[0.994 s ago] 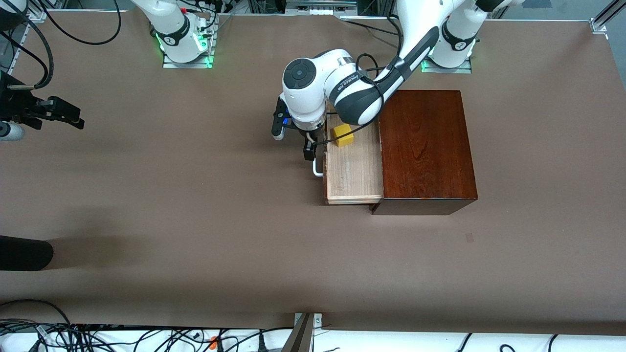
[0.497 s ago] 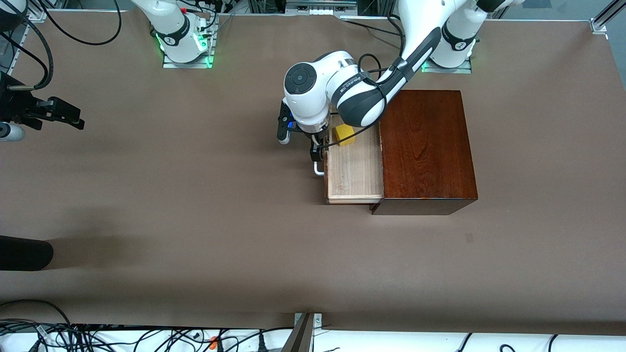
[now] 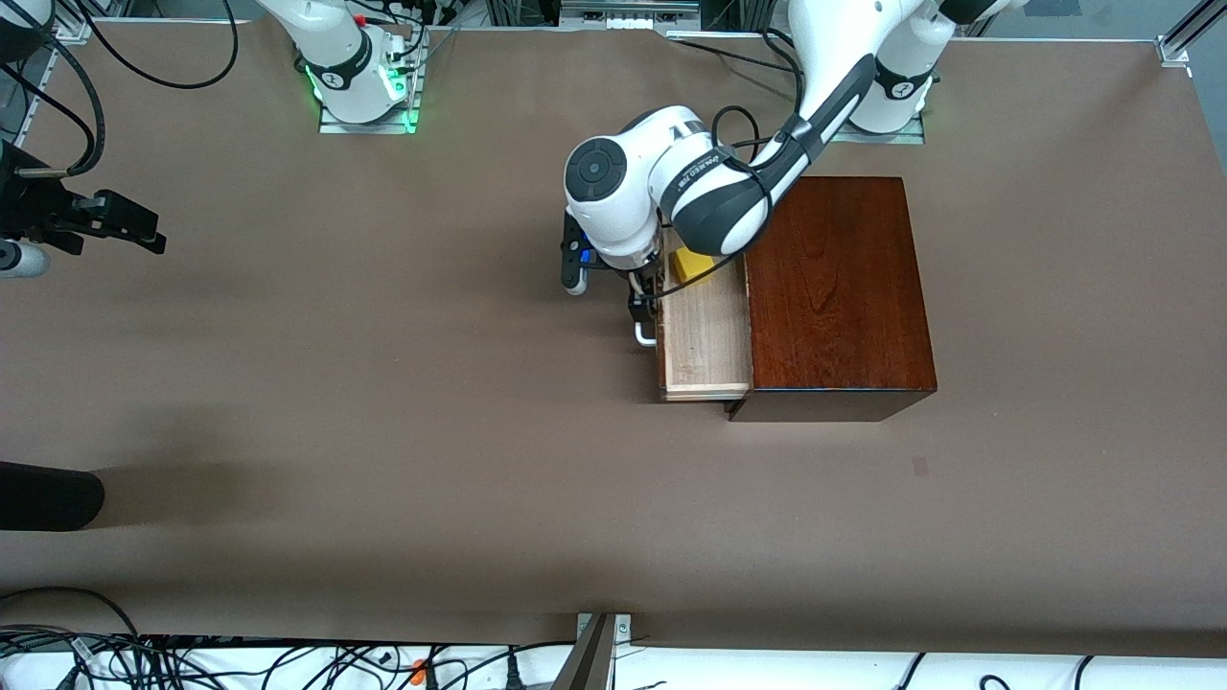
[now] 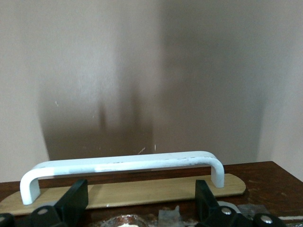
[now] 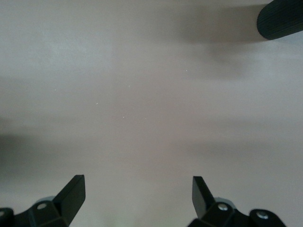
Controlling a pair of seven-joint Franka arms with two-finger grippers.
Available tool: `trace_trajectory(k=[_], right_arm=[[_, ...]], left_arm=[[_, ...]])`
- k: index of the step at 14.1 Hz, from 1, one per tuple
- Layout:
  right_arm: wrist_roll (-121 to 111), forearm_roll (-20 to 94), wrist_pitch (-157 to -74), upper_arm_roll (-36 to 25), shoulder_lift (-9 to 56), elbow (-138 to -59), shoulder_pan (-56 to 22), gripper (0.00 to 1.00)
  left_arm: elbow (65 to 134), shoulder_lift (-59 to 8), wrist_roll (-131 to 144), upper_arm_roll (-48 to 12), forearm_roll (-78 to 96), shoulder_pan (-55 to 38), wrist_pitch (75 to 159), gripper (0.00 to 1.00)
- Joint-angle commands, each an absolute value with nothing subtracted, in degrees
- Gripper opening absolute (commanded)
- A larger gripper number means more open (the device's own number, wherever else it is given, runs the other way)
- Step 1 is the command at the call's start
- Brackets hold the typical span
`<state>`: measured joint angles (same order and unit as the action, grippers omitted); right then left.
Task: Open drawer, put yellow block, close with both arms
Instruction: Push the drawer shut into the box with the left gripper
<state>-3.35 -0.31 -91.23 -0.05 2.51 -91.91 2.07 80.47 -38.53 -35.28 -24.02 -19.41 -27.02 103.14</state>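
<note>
The drawer (image 3: 707,337) stands partly open from the dark wooden box (image 3: 834,287), with its pale tray showing. The yellow block (image 3: 688,264) lies in the tray at the end farther from the front camera, half hidden under the left arm. My left gripper (image 3: 640,293) is at the drawer front, open. In the left wrist view its fingers (image 4: 75,201) stand wide apart at the dark drawer front (image 4: 265,175), close to the white handle (image 4: 123,163) and holding nothing. My right gripper (image 3: 129,225) waits open over bare table at the right arm's end; (image 5: 138,194) is its own view.
A black rounded object (image 3: 48,498) pokes in at the table's edge on the right arm's end, seen too in the right wrist view (image 5: 281,19). Cables (image 3: 192,661) run along the table edge nearest the front camera. Brown table (image 3: 383,383) spreads around the box.
The drawer has slid farther into the box, with the left gripper moving along at its front. More of the yellow block is now covered by the arm. The right arm has not moved.
</note>
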Motion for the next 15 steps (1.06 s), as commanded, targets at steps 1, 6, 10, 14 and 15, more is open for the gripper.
trace_trajectory(k=[1,6,10,14,15], right_arm=[[-3.78,0.53,-89.74,0.53,3.25,-90.26,2.90,1.00],[-3.78,0.53,-89.74,0.53,3.25,-90.26,2.90,1.00],[-3.78,0.53,-89.74,0.53,3.25,-90.26,2.90,1.00],[-3.78,0.53,-89.74,0.53,3.25,-90.26,2.90,1.00],[-3.78,0.53,-89.74,0.53,3.25,-90.26,2.90,1.00]], left_arm=[[80.86,-36.48,-36.12,-23.20,-22.94,-24.26,99.59,1.00],[80.95,-36.30,-36.12,-23.20,-25.75,-23.82,94.58,1.00],[82.17,-35.60,-36.21,-23.20,-25.75,-22.68,93.34,1.00],[82.44,-35.51,-36.12,-23.12,-25.84,-20.92,90.10,1.00],[82.44,-35.51,-36.12,-23.12,-25.84,-20.13,89.74,1.00]])
